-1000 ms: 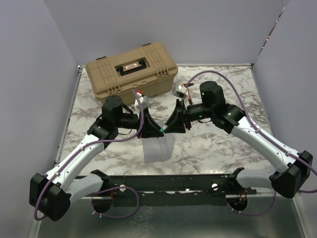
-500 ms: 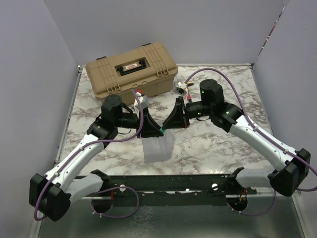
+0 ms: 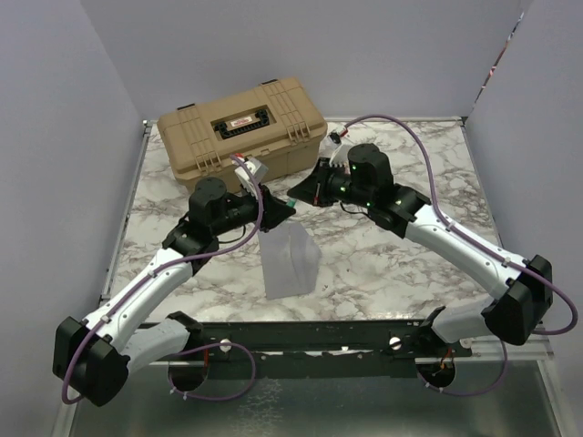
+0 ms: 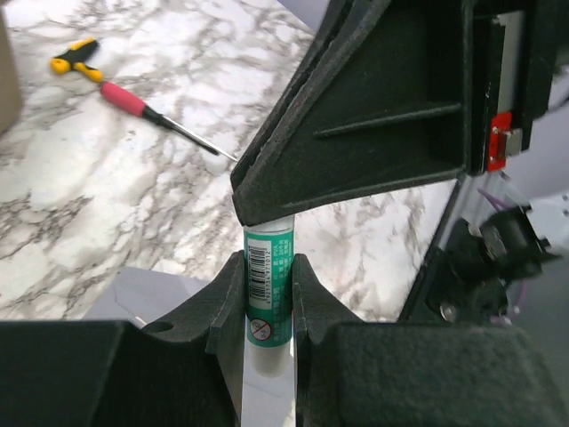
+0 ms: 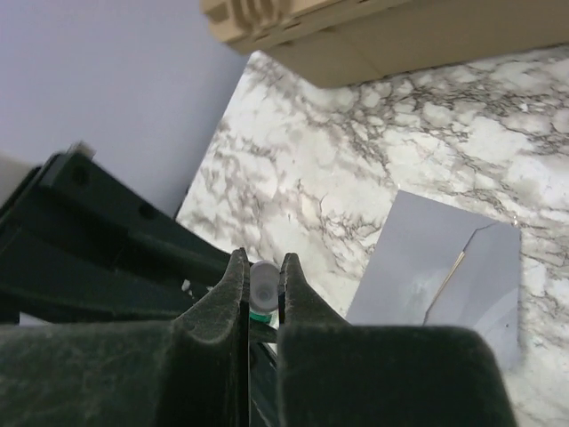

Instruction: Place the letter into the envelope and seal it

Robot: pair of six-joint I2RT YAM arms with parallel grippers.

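Note:
The grey-lilac envelope (image 3: 290, 262) lies flat on the marble table in front of both grippers; it also shows in the left wrist view (image 4: 142, 294) and the right wrist view (image 5: 440, 267). The tan letter is not in view. My left gripper (image 3: 282, 209) is shut on the green body of a glue stick (image 4: 268, 285), held above the table beyond the envelope's far edge. My right gripper (image 3: 301, 194) meets it tip to tip and is shut on the stick's white cap end (image 5: 264, 283). The right gripper's black fingers (image 4: 373, 116) fill the top of the left wrist view.
A tan hard case (image 3: 241, 127) stands at the back left of the table, just behind the grippers; it also shows in the right wrist view (image 5: 400, 27). A red-handled screwdriver (image 4: 124, 93) lies on the marble. Grey walls enclose the table on three sides.
Both grippers have moved together away from the envelope's far edge, back toward the tan case, now joined at the glue stick. More of the envelope now shows.

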